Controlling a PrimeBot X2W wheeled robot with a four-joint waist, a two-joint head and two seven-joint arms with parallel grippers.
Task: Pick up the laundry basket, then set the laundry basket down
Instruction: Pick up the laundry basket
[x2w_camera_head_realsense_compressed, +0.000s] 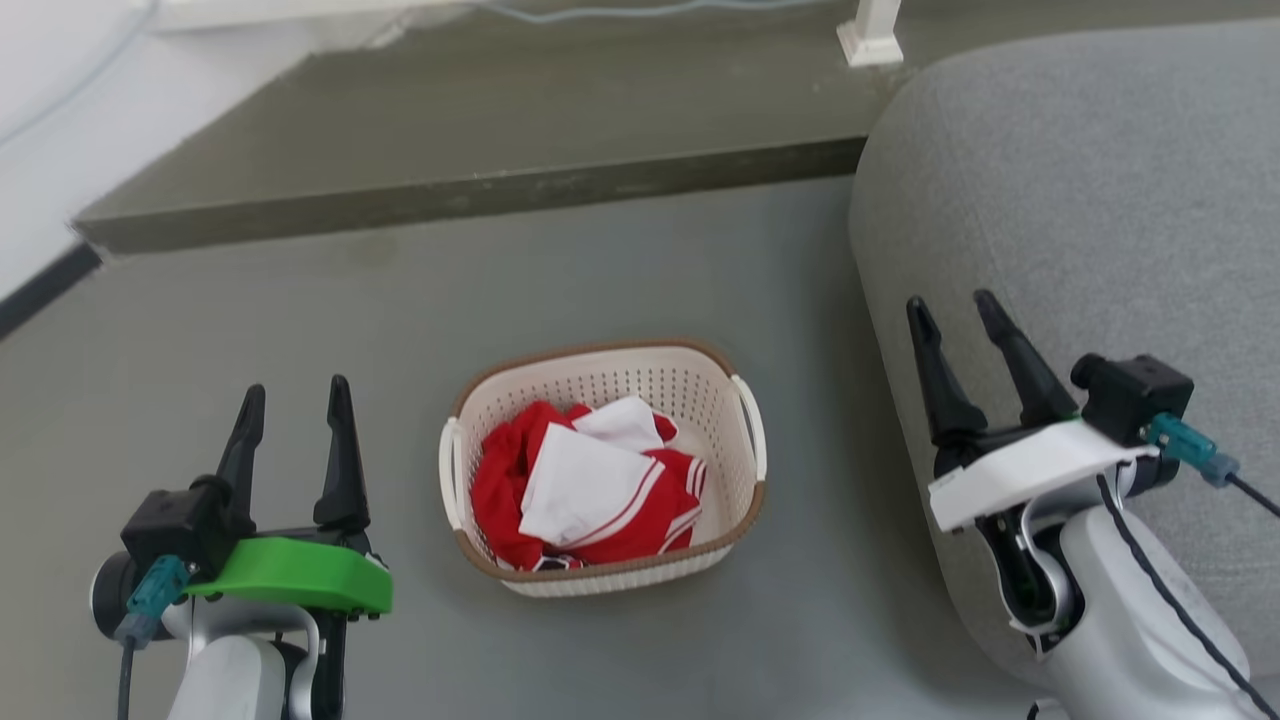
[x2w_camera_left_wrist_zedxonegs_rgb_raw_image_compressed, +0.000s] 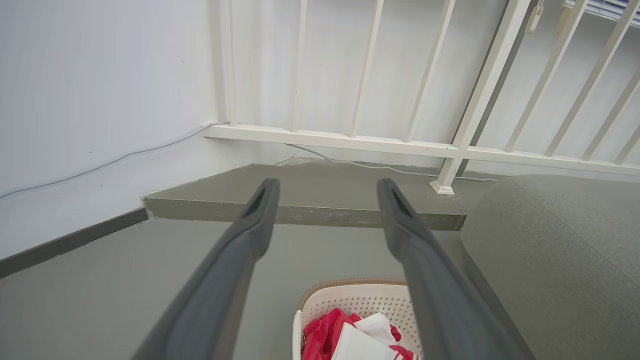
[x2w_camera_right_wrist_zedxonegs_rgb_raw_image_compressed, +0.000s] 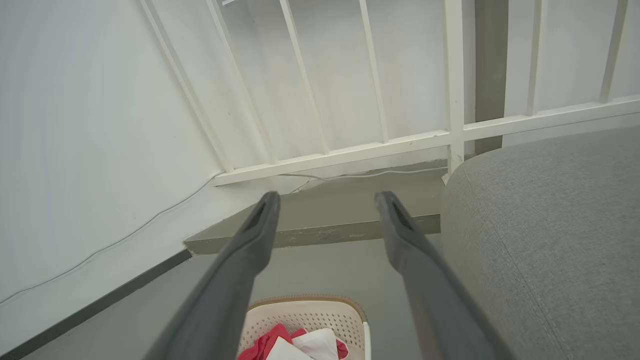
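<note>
Here, both jaws wide apart, empty, clear of the laundry basket (x2w_camera_head_realsense_compressed: 620, 386).

laundry basket (x2w_camera_head_realsense_compressed: 735, 400): perforated cream plastic, brown woven-look rim
clothes (x2w_camera_head_realsense_compressed: 585, 485): soft red and white cloth, crumpled
floor (x2w_camera_head_realsense_compressed: 300, 330): smooth matt grey
sofa (x2w_camera_head_realsense_compressed: 1080, 190): grey woven fabric, matt
railing (x2w_camera_left_wrist_zedxonegs_rgb_raw_image_compressed: 350, 142): smooth white paint
pincer fingers (x2w_camera_head_realsense_compressed: 340, 450): matt dark plastic

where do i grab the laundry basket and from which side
Take the laundry basket by its white side handles: left claw on the left handle, right claw on the right handle, each from its own side. It sits upright between the open claws, clothes filling its middle.
</note>
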